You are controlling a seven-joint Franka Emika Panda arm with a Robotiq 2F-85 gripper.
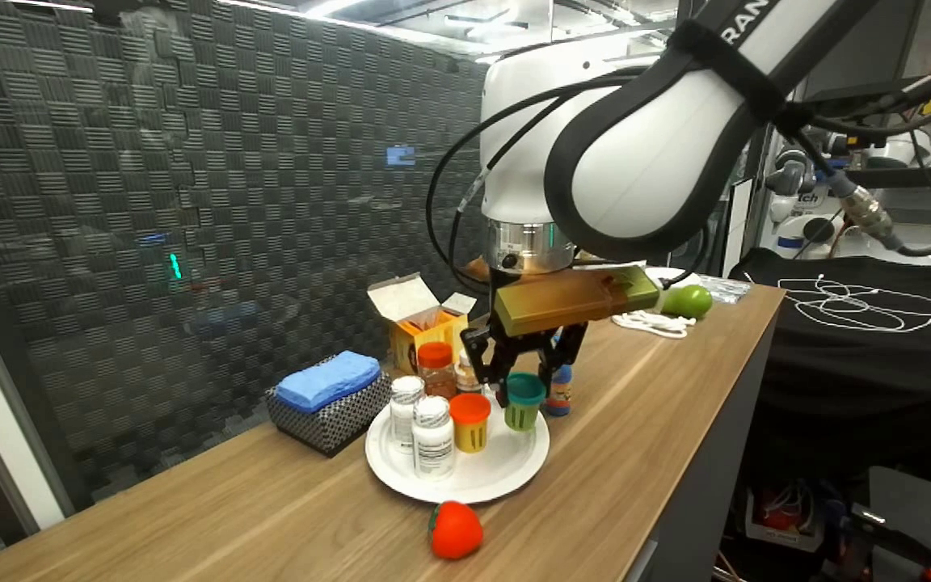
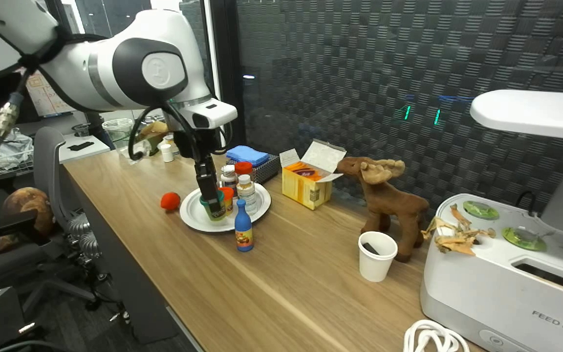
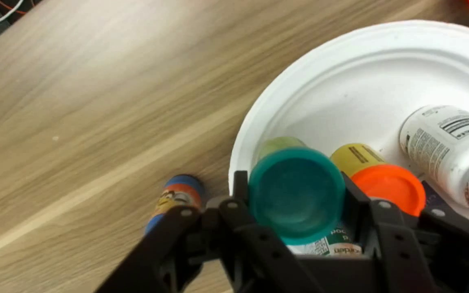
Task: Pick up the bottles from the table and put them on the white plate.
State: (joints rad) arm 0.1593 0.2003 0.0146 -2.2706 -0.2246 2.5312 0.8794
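My gripper (image 1: 524,386) is shut on a green can with a teal lid (image 3: 295,195), one finger on each side of the lid. The can is at the edge of the white plate (image 1: 506,475); I cannot tell whether its base touches the plate. On the plate stand a yellow can with an orange lid (image 1: 470,428), two white bottles (image 1: 406,416) (image 1: 433,444), a red-lidded jar (image 1: 436,364) and a white-capped bottle (image 2: 247,195). A blue bottle (image 2: 243,233) stands upright on the table beside the plate; it also shows in the wrist view (image 3: 179,191), partly hidden by the gripper.
A red strawberry-like toy (image 1: 456,530) lies close to the plate. A patterned box with blue cloth (image 1: 328,384) and an open yellow box (image 2: 306,183) stand behind. A brown moose toy (image 2: 394,205), white cup (image 2: 377,259) and white appliance (image 2: 501,283) are farther along.
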